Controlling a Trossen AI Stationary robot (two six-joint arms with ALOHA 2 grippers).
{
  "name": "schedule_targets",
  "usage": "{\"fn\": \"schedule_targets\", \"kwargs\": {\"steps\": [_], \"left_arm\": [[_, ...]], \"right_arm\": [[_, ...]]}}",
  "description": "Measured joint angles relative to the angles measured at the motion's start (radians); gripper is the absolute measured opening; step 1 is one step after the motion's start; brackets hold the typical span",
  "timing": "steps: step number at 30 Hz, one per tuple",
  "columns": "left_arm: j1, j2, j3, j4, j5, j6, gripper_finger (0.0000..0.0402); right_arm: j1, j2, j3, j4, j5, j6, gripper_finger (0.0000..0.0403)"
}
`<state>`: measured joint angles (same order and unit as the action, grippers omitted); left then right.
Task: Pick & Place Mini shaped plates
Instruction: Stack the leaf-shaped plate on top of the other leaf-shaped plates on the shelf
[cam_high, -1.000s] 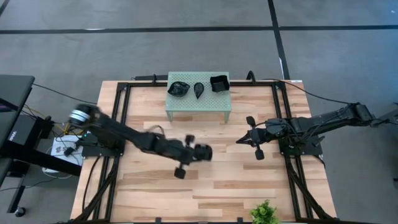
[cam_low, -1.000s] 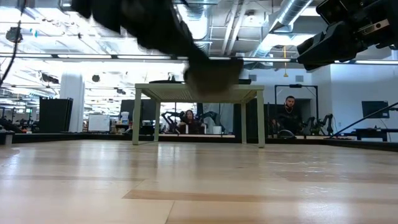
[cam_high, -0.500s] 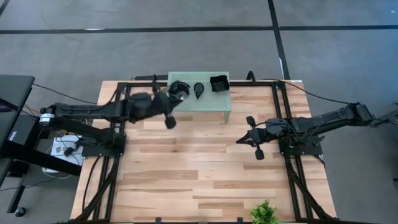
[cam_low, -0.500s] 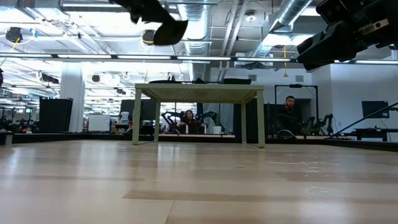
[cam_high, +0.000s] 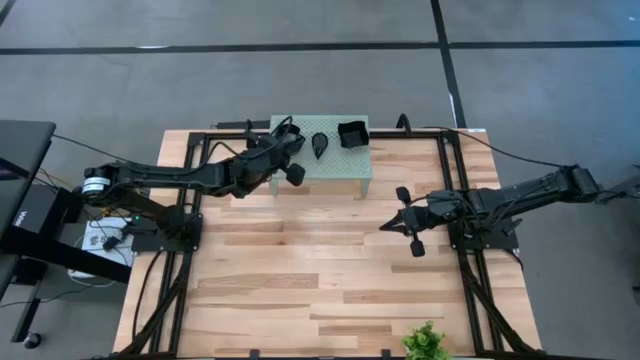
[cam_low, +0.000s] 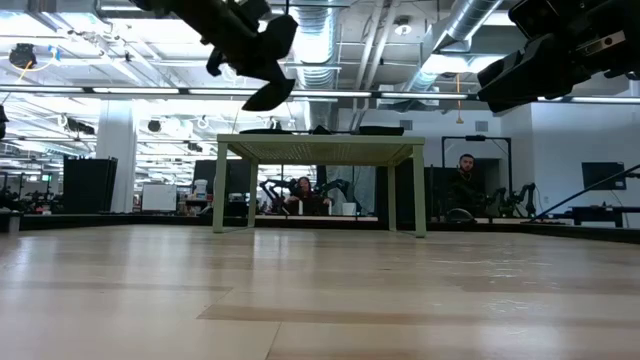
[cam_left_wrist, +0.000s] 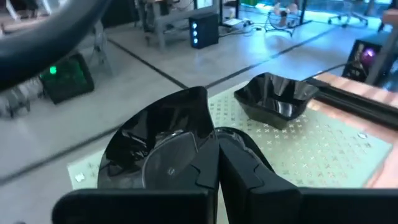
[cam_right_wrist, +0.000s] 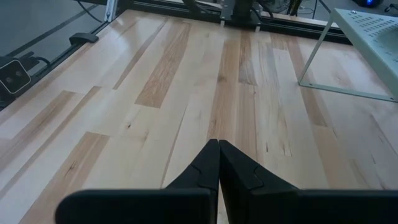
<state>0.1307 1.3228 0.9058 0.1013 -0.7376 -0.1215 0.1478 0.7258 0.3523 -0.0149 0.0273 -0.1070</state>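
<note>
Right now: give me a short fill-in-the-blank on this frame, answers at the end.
1. The black plates sit on the pale green ____.
2. The left gripper is above the stand's ____ end in the high view.
3. The right gripper has its fingers ____.
4. The plant stands at the table's ____ edge in the high view.

Answers: stand; left; shut; bottom

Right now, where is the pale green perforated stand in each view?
High: pale green perforated stand at the table's far edge, centre, three glossy black dishes on it.
Low: mid-picture, seen side-on as a small table.
Left wrist: fills the lower right, under the left gripper.
Right wrist: corner at upper right.
Shared landmark: its white legs.
</note>
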Motion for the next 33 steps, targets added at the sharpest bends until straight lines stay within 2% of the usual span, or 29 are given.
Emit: {"fn": "schedule_targets", "kwargs": {"steps": [5, 13, 17, 28, 33], "left_arm": [[0.030, 0.063, 0.000, 0.001, -0.003, -0.100, 0.0011], [0.039, 0.086, 0.001, 0.013, -0.004, -0.098, 0.0015], [0.040, 0.082, 0.001, 0.013, -0.057, -0.097, 0.0021], [0.059, 0.086, 0.001, 0.014, -0.032, -0.097, 0.0102], [0.028, 0.086, 0.001, 0.065, -0.007, -0.056, 0.0120]], "right_arm": [[0.000, 0.000, 0.000, 0.000, 0.000, 0.000, 0.0001], [0.000, 0.000, 0.000, -0.004, 0.000, 0.000, 0.0001], [0.000, 0.000, 0.000, -0.004, 0.000, 0.000, 0.0001], [0.000, 0.000, 0.000, -0.004, 0.000, 0.001, 0.0001], [0.000, 0.000, 0.000, -0.004, 0.000, -0.004, 0.0001]]}}
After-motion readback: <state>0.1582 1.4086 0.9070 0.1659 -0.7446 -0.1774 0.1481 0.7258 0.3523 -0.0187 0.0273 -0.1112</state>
